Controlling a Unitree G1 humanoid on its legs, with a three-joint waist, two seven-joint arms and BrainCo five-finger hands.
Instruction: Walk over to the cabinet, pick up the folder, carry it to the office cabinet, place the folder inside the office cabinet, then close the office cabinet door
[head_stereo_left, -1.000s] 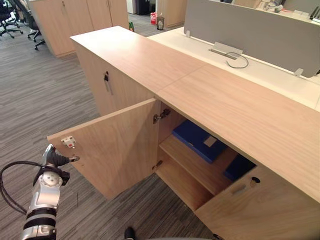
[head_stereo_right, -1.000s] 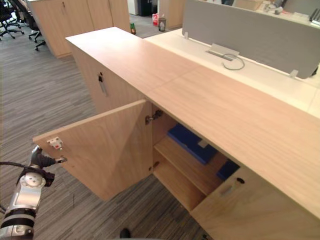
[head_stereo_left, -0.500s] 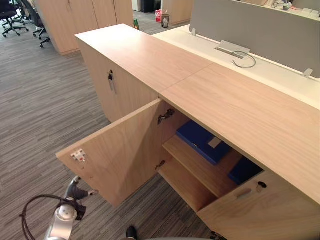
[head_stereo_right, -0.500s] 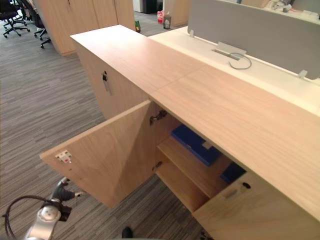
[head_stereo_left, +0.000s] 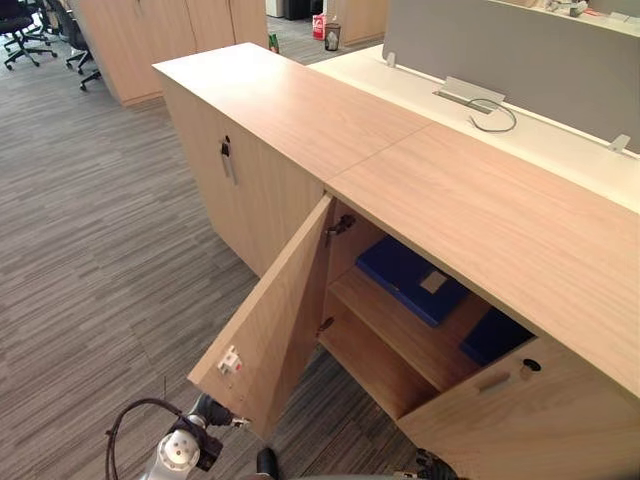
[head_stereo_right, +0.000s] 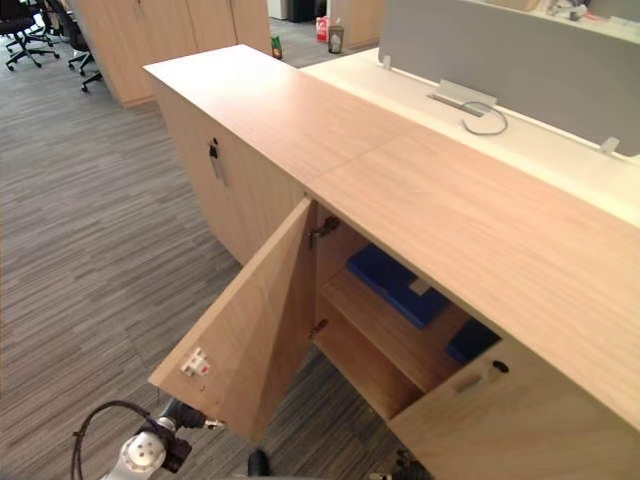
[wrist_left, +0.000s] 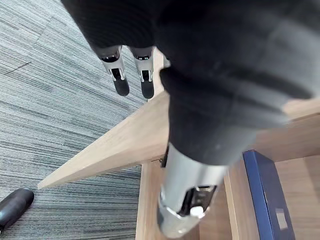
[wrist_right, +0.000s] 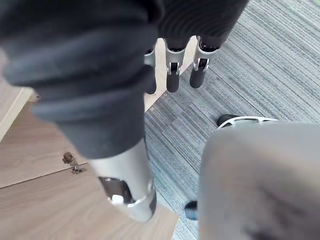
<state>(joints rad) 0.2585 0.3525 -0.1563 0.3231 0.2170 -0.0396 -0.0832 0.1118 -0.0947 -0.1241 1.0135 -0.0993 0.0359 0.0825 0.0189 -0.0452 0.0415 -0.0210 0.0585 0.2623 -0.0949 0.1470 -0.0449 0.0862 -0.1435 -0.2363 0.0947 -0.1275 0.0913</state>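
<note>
Grey office carpet fronts the cabinet, where the folder is seen on the shelf's left half. Door-closing is judged the step in hand: the left hand, fingers straight, is placed by the half-open door's lower corner, which needs pushing shut. The right hand is held slack.

Grey striped carpet lies under the left robot hand; well beyond it stand a white desk with grey partition and black office chairs.
</note>
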